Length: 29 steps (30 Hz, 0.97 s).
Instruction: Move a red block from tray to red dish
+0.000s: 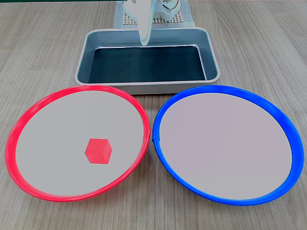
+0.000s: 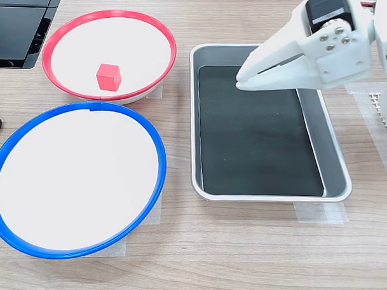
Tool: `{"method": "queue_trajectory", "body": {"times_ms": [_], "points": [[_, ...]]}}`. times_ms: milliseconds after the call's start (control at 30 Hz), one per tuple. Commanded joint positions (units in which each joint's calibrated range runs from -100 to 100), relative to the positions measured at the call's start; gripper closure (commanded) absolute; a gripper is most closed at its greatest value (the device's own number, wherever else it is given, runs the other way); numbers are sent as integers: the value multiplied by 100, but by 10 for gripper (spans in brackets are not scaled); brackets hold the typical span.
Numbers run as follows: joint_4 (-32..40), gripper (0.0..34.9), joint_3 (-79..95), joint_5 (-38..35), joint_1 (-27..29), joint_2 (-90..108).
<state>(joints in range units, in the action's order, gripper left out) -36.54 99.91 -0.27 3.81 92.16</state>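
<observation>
One red block (image 1: 98,151) sits loose in the red dish (image 1: 19,127) in the first exterior view, a bit below the middle of its pale floor. The blue-rimmed dish (image 1: 288,129) is right beside it, rims about touching. Behind them is the tray (image 1: 144,87), with the white gripper (image 1: 144,42) hanging over its far wall.

In the second exterior view the gripper (image 2: 240,81) hovers over the tray's (image 2: 268,198) dark floor, jaws pretty much closed on nothing. The block (image 2: 109,77) sits in the red dish (image 2: 57,35) at upper left.
</observation>
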Motion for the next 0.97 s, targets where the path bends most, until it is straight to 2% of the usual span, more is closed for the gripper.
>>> {"method": "queue_trajectory", "body": {"times_ms": [0, 200, 233, 267, 300, 367, 933], "points": [[-1014, 348, 9, 29, 19, 665], [-1080, 346, 9, 112, -56, 690], [-1080, 336, 9, 117, -37, 690], [-1080, 303, 9, 117, -28, 690], [-1080, 303, 9, 117, -28, 690], [-1088, 346, 9, 122, -28, 690], [-1088, 346, 9, 103, -65, 690]]}}
